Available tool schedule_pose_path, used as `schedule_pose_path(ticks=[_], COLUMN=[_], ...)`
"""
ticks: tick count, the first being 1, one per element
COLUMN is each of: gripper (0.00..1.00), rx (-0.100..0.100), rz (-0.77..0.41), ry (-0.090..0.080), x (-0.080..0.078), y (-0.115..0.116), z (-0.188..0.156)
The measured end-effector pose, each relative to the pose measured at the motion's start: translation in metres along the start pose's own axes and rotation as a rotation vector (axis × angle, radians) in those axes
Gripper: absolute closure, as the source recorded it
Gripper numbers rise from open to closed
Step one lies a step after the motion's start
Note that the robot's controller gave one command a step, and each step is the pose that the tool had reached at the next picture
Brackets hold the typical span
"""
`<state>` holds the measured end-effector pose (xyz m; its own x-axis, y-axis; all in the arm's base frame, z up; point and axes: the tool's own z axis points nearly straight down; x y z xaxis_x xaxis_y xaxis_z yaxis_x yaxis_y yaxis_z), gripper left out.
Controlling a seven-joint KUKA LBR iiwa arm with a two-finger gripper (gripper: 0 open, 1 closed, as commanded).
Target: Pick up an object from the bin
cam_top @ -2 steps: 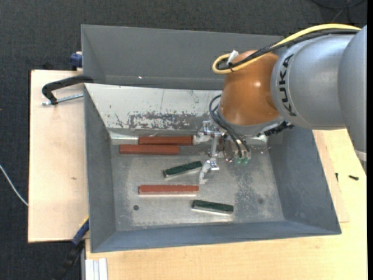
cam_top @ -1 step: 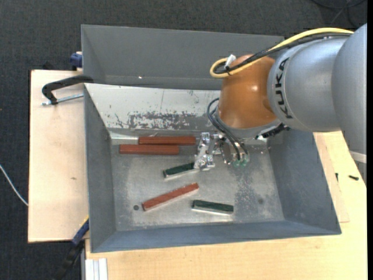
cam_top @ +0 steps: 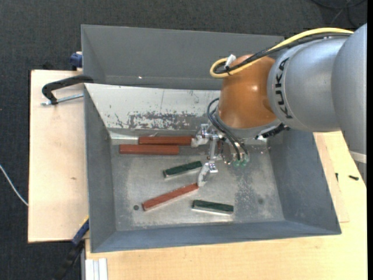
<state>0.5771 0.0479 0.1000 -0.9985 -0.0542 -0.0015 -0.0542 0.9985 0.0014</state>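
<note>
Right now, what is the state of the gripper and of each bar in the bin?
back red-brown bar: flat, along the bin back wall.
second red-brown bar: flat, parallel, just in front of it.
middle green bar: flat, slanted.
front red-brown bar: flat, slanted.
front green bar: flat, apart from the rest.
gripper: low in the middle, at the middle green bar's right end; grasp unclear.

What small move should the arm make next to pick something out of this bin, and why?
Probably nudge the jaws toward the view's left and down over the dark green stick in the middle of the bin. They stand open and empty beside its right end, and it lies clear of the red-brown stick below it.
</note>
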Motion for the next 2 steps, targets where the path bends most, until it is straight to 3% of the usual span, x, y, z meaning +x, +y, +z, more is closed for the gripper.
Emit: schedule_pose_path(ticks=[1,2], gripper=[1.0,0.0], rx=[0.0,0.0], rz=[0.0,0.0], ry=[0.0,0.0], x=[0.0,0.0], y=[0.0,0.0], z=[0.0,0.0])
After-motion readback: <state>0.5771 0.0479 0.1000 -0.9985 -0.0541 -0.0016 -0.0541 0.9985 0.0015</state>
